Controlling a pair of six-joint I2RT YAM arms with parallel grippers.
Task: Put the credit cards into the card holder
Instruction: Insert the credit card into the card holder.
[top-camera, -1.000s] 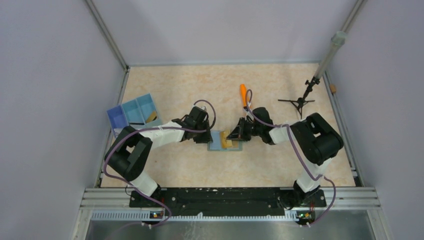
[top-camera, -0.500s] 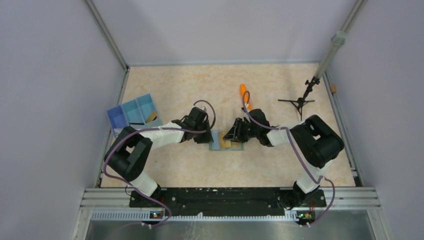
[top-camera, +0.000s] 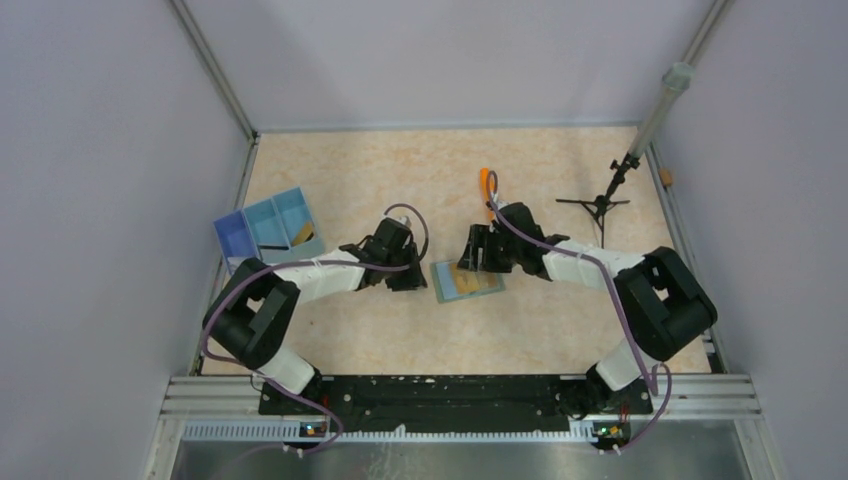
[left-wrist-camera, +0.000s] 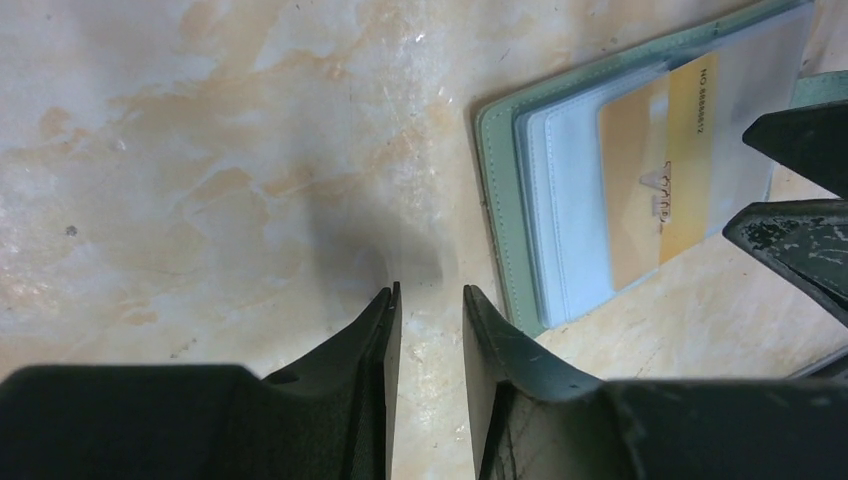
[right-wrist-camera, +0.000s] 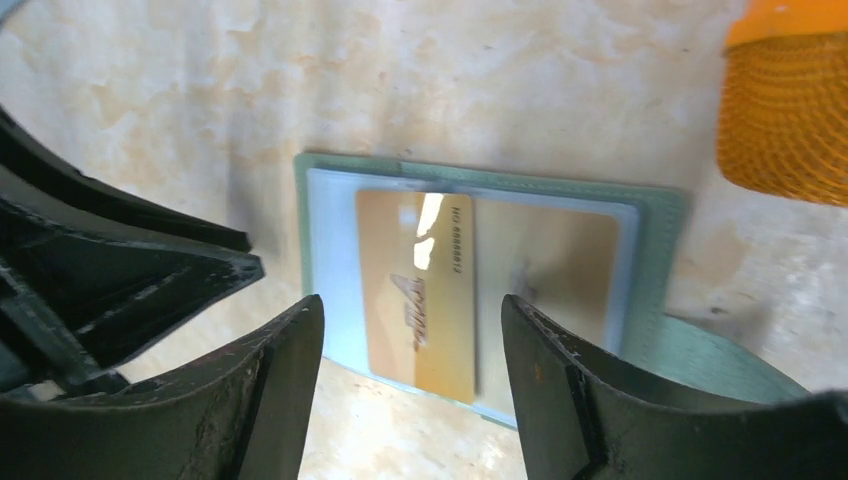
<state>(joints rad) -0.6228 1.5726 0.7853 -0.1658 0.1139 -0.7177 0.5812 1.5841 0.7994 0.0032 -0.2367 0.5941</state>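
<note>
While card holder (right-wrist-camera: 664, 262) lies open, credit card (right-wrist-camera: 415, 300) sits inside

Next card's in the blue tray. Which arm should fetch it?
Probably left. The left arm sits between the wallet and the tray, jaws empty. The right arm hangs over the wallet, farther from the card in the tray.

The card holder (top-camera: 467, 282) lies open and flat near the middle of the table, a little turned. Its cover is grey-green with a stitched rim (right-wrist-camera: 662, 232), and inside are pale blue, clear plastic sleeves. A gold credit card (right-wrist-camera: 418, 290) sits under a sleeve, with a small logo and a printed number along one edge (left-wrist-camera: 655, 170). The plastic shines over part of it.
</note>
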